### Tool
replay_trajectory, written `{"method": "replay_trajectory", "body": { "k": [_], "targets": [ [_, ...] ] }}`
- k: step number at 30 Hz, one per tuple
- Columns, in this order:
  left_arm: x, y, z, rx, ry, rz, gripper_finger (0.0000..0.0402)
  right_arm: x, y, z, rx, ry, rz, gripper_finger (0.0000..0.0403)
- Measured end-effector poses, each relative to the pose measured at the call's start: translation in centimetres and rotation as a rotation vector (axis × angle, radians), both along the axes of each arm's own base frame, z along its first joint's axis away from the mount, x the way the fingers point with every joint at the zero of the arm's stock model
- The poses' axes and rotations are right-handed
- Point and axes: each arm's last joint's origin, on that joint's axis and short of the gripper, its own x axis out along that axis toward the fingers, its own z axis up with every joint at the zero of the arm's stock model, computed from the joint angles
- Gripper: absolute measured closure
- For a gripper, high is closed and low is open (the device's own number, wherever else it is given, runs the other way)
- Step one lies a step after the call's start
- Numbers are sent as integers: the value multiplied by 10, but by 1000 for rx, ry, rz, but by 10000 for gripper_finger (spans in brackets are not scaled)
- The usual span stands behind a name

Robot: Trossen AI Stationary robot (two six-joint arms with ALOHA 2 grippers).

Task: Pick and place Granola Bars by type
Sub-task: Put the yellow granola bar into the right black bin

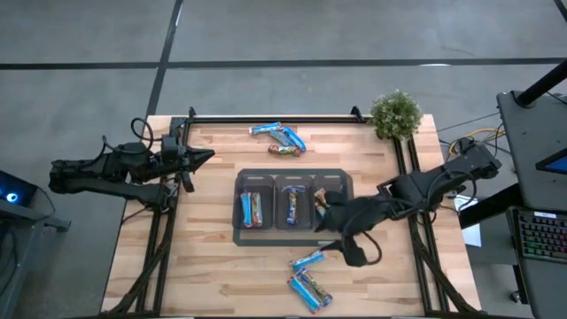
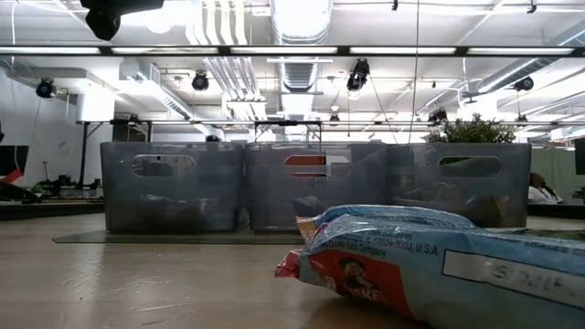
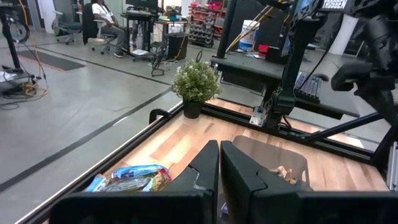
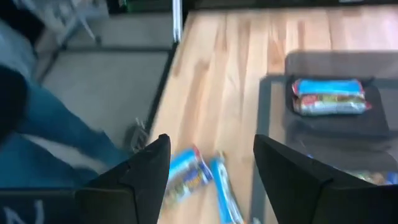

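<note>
Right gripper (image 1: 324, 213): fingers spread, nothing held, over the right bin of the gray tray (image 1: 294, 229).
Left gripper (image 1: 207, 157): clenched, parked at table's left edge.
Granola Bars (image 1: 309, 276): loose near front edge; others in the bins and at the back edge.
Writing: nearest wrapper (image 2: 439, 265) reads "U.S.A."; "TROSSEN" on arm.

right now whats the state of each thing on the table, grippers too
left gripper: shut, empty, parked at the table's left edge
right gripper: open, empty, over the tray's right bin
tray: three bins, all holding bars
left bin bars: lying flat
middle bin bar: lying flat
far bars: loose pile, unsorted
near bars: loose on the wood, unsorted
plant: upright at the corner
</note>
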Motion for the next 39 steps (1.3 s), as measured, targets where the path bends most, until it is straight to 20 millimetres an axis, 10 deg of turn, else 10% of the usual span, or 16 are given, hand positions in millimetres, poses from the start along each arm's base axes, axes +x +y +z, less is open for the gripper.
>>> {"method": "replay_trajectory", "body": {
  "k": [39],
  "targets": [
    [-1,0,-4,5,48,1,402,57,43,-146,-262,477,217,179]
  ]
}}
